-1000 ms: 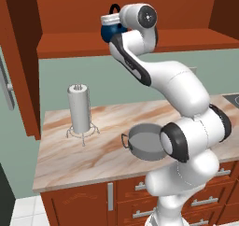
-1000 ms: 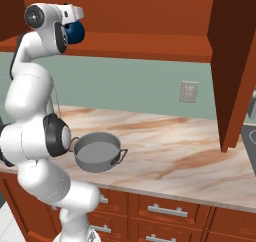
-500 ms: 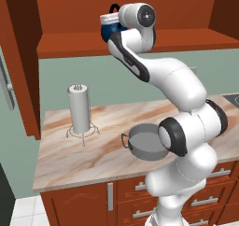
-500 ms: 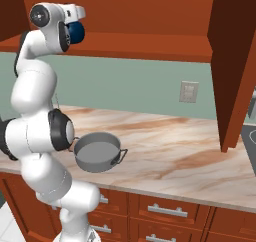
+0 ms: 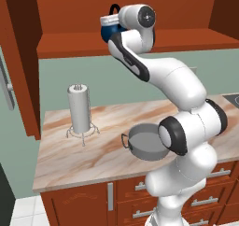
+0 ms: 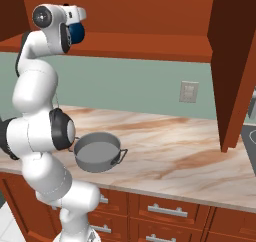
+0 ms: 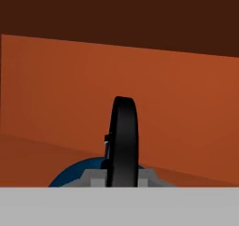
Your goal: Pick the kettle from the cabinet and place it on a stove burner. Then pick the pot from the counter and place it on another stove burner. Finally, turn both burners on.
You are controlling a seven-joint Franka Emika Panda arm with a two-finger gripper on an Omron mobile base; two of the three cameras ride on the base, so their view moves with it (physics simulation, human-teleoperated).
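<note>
The small dark-blue kettle (image 5: 105, 33) (image 6: 77, 32) stands on the shelf of the reddish-brown cabinet (image 5: 70, 46) (image 6: 150, 43). My gripper (image 5: 111, 20) (image 6: 79, 17) is up at it. In the hand view my gripper (image 7: 122, 177) has its two grey tips pressed against both sides of the black arched handle (image 7: 123, 136), with the blue kettle body (image 7: 77, 176) just below. The wide grey pot (image 5: 145, 143) (image 6: 97, 152) sits on the marble counter (image 5: 93, 157) (image 6: 175, 156), close in front of my base. A corner of the dark cooktop (image 5: 233, 99) (image 6: 250, 136) shows at the right.
An upright white paper-towel roll (image 5: 79, 108) stands on the counter's left part. A cabinet side panel (image 6: 235, 66) hangs down between counter and cooktop. A wall outlet (image 6: 189, 91) sits above the counter. Drawers with silver handles (image 6: 165, 211) run below.
The fingers have closed onto the kettle's handle. The arm has edged slightly toward the cabinet; the kettle and the pot stay where they were.
</note>
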